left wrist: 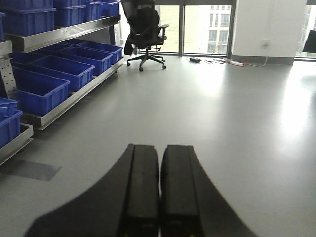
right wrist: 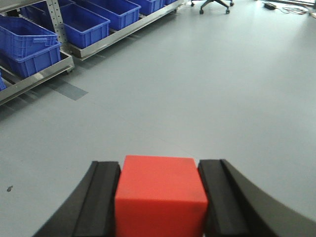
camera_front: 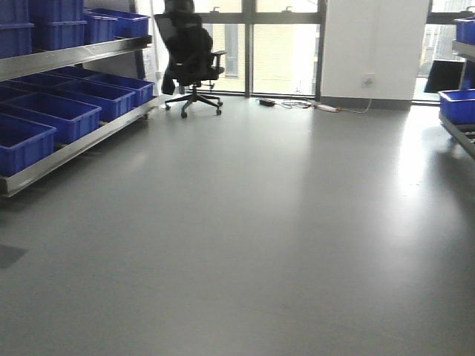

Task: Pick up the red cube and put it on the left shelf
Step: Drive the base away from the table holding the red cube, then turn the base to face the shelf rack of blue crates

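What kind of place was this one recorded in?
Probably a storeroom or logistics test area inside an office building: a stainless-steel rack holding blue plastic crates along the left, a bare grey floor, and an office chair by tall windows.

Crates (camera_front: 52, 111) on the left shelf (camera_front: 82, 53), chair (camera_front: 190, 55) beyond its end (by the windows (camera_front: 278, 48)), cube (right wrist: 160, 197) in right hand (right wrist: 159, 170).

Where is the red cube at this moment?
In the right wrist view the red cube sits bottom centre, clamped in the right pincer, with the left shelf at upper left.
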Motion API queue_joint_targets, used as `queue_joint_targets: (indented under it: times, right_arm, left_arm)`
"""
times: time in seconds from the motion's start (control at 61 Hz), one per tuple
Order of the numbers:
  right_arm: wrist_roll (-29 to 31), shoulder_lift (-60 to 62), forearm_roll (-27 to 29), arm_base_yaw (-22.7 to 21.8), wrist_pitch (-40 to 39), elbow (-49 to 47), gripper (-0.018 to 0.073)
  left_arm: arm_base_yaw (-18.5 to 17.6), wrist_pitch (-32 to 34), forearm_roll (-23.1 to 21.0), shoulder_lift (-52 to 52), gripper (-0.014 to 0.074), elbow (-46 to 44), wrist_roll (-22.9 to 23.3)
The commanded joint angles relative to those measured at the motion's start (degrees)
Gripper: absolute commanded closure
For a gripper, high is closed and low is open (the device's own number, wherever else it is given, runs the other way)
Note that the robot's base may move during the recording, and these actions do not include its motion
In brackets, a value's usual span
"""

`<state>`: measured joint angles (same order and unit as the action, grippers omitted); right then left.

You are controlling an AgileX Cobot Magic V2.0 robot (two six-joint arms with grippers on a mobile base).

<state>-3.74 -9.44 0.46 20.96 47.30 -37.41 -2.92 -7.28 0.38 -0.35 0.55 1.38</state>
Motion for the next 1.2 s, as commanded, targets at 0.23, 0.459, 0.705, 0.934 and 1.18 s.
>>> queue_joint_targets:
  times: [0.23, 0.459, 0.705, 0.934, 1.18]
  right_arm:
    - [0.48, -1.05, -0.46, 0.03, -4.75, -1.38, 0.0292]
    - [0.48, -1.05, -0.46, 0.03, -4.75, -1.38, 0.0292]
    - [0.48, -1.05, -0.46, 0.03, -4.75, -1.38, 0.0292]
    - [0.48, -1.05, -0.46, 0.03, -4.75, -1.38, 0.0292]
    - [0.48, -1.05, -0.46, 0.03, -4.75, -1.38, 0.0292]
  left_arm:
    - [-0.41, 5.03, -0.38, -0.85, 0.0495, 1.32, 0.05]
    - [-0.41, 5.03, -0.38, -0.85, 0.0495, 1.32, 0.05]
    - [-0.41, 5.03, -0.38, -0.85, 0.0495, 1.32, 0.05]
    - [-0.41, 5.03, -0.38, -0.85, 0.0495, 1.32, 0.05]
    - [-0.41, 5.03, -0.38, -0.85, 0.0495, 1.32, 0.05]
